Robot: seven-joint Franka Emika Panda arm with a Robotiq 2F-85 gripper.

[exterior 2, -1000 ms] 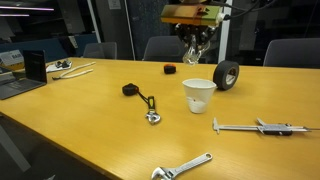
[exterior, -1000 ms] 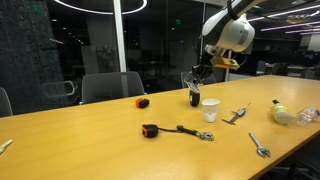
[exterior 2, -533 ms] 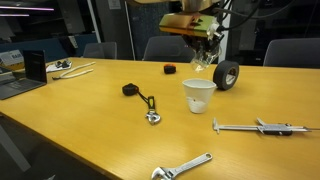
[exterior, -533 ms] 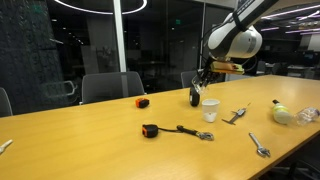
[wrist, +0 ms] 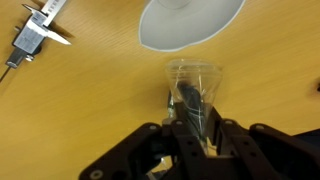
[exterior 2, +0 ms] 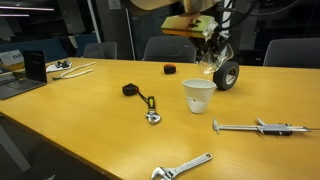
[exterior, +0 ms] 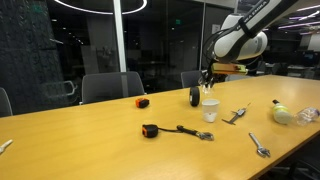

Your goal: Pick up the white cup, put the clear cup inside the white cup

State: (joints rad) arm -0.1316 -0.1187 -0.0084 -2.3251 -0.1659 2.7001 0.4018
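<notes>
Clear cup (wrist: 195, 80) pinched aloft by gripper (wrist: 192, 108).
Jaws clamp its wall, one finger (wrist: 188, 98) inside it; white cup (exterior 2: 199, 95) stands upright on table (exterior 2: 90, 110), below, slightly aside.

There was one wooden table (exterior 2: 90, 130); on or above it, two cups in all: one white cup (exterior 2: 199, 95) and one clear cup (exterior 2: 213, 63); one black tape roll (exterior 2: 226, 75); one black-and-orange tape measure (exterior 2: 171, 69); one caliper (exterior 2: 255, 127); two adjustable wrenches (exterior 2: 185, 165); one small black object trailing a cord (exterior 2: 131, 89); one open laptop (exterior 2: 32, 68).
</notes>
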